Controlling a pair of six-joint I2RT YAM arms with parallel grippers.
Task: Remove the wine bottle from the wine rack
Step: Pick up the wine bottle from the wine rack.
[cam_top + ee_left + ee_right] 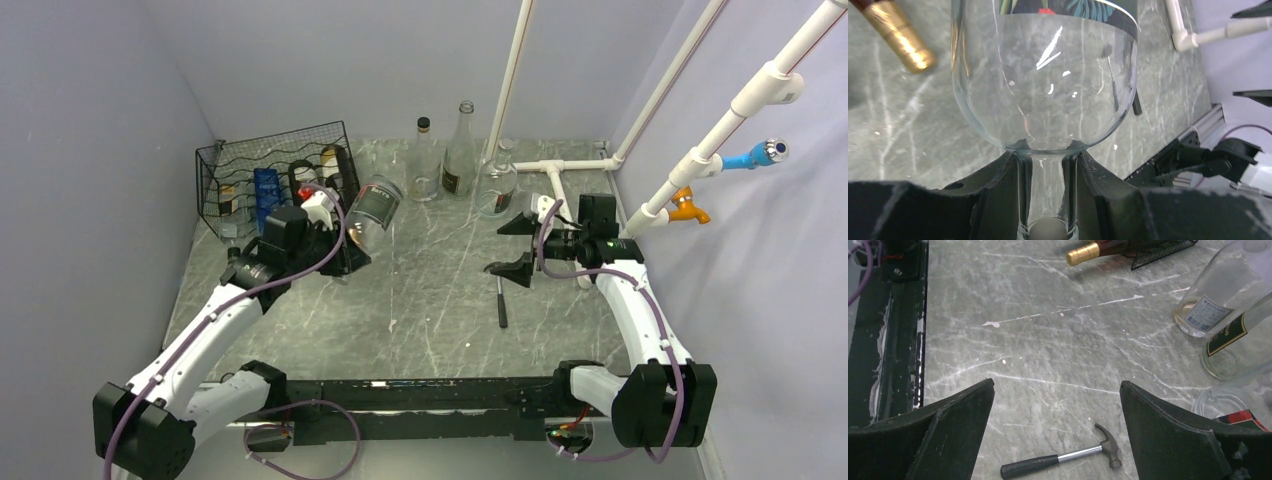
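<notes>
Wine rack (240, 168) stands at upper left of the top view. The clear wine bottle (373, 210) is outside it, just right of its near corner, long axis diagonal, base toward upper right and neck toward lower left. Left gripper (347, 257) is clamped on the neck; right gripper (514, 247) is spread wide, holding nothing, near a small hammer (501, 300).

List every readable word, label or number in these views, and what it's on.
"WHITLEY", probably, small print: white label on a clear bottle.
Black-and-gold label on the second bottle: blurred, unreadable.
Red label, lower right of right wrist view: unreadable.
Leaf-print label on the wine bottle in the left claw: no text showing.
Blue label in the wine rack: too small.
</notes>
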